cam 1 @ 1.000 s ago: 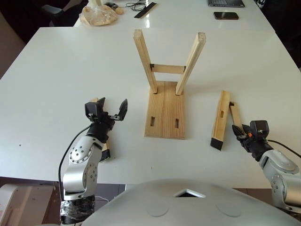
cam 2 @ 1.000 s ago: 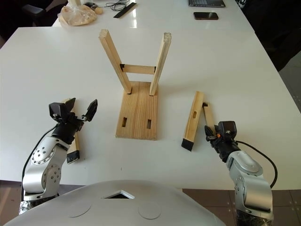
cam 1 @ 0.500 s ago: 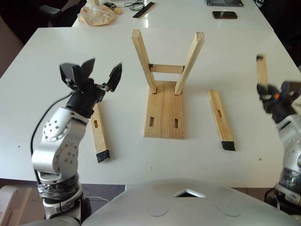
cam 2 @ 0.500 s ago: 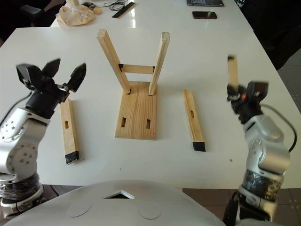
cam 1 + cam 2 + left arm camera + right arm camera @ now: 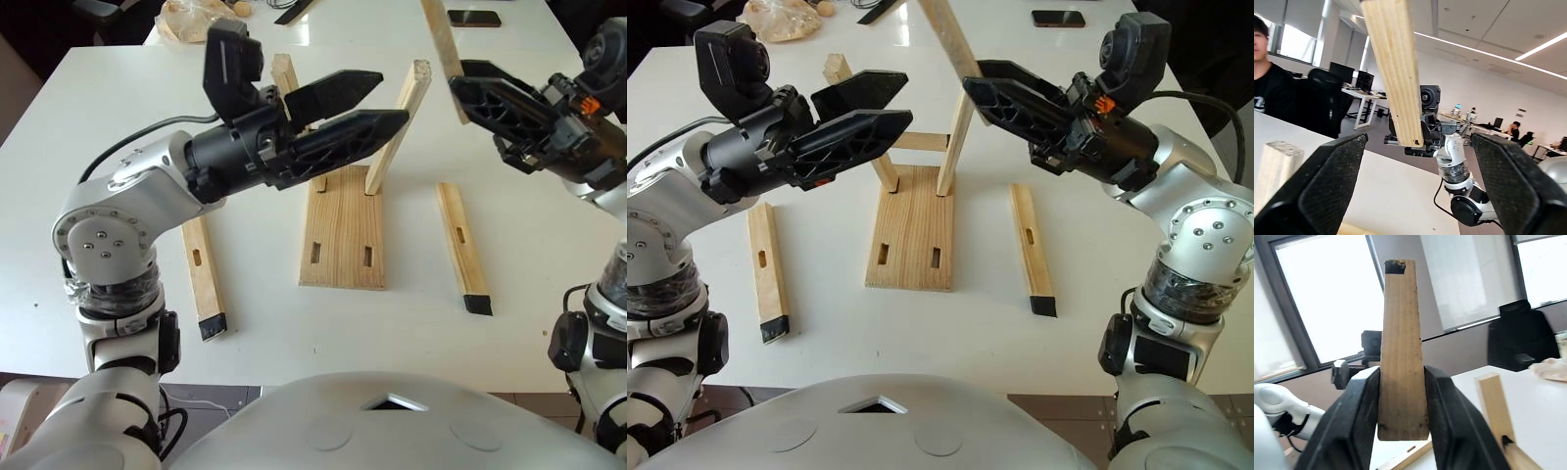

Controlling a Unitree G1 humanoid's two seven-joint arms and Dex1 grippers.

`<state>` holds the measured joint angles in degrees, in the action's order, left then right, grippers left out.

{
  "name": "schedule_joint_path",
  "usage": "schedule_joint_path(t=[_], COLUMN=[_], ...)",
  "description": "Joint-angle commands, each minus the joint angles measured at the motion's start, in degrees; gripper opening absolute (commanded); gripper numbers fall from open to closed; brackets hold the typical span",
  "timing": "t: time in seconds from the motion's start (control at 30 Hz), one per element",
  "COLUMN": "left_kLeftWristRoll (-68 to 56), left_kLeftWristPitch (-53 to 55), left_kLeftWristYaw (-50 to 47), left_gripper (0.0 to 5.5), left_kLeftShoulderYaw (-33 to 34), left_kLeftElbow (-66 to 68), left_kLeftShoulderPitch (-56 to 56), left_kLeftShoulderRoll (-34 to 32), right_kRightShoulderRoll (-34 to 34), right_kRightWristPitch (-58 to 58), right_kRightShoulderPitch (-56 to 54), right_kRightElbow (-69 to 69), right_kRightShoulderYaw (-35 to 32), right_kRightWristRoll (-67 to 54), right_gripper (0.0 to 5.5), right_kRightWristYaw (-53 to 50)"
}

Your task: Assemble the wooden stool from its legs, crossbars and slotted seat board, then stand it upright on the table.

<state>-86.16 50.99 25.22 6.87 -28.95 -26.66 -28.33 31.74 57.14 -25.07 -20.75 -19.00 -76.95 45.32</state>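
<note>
Near the front edge of the bench (image 5: 118, 117), the left leg (image 5: 203, 274) and the right leg (image 5: 462, 247) lie flat. Between them is the seat board (image 5: 343, 227), with two upright legs (image 5: 397, 127) at its far end. Above, the left hand (image 5: 390, 96) is apart and empty. The right hand (image 5: 985, 93) is clamped on a short bar (image 5: 1400, 333). The wood seems light, stiff and easy to grip; I would hold each leg near its middle.

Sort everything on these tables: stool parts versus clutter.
Stool parts:
seat board
fitted legs with crossbar
left loose leg
right loose leg
short bar in the right claw

Clutter, far table:
phone
plastic bag
</note>
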Motion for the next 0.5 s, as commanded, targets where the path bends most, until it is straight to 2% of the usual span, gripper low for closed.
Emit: schedule_joint_path(t=[0.03, 0.27, 0.5], left_kLeftWristRoll=[-2.1, -1.9, -0.8], left_kLeftWristPitch=[1.1, 0.7, -0.2], left_kLeftWristYaw=[2.2, 4.0, 6.0], left_gripper=[3.93, 3.93, 2.84], left_kLeftShoulderYaw=[-1.3, -1.9, -2.5], left_kLeftElbow=[1.9, 1.5, -1.5], left_kLeftShoulderPitch=[-3.0, -4.0, -2.8], left_kLeftShoulderRoll=[-0.5, -0.9, -0.9], right_kRightShoulderRoll=[2.7, 7.3, 9.1], right_kRightWristPitch=[2.0, 1.4, -1.5], right_kRightShoulderPitch=[-0.3, 1.1, 0.6], right_kRightElbow=[-0.7, -1.2, 0.9], right_kRightShoulderYaw=[3.0, 7.1, 10.7], right_kRightWristRoll=[-2.0, 2.7, 9.7], right_gripper=[1.31, 1.31, 1.31], right_kRightWristYaw=[3.7, 9.9, 13.9])
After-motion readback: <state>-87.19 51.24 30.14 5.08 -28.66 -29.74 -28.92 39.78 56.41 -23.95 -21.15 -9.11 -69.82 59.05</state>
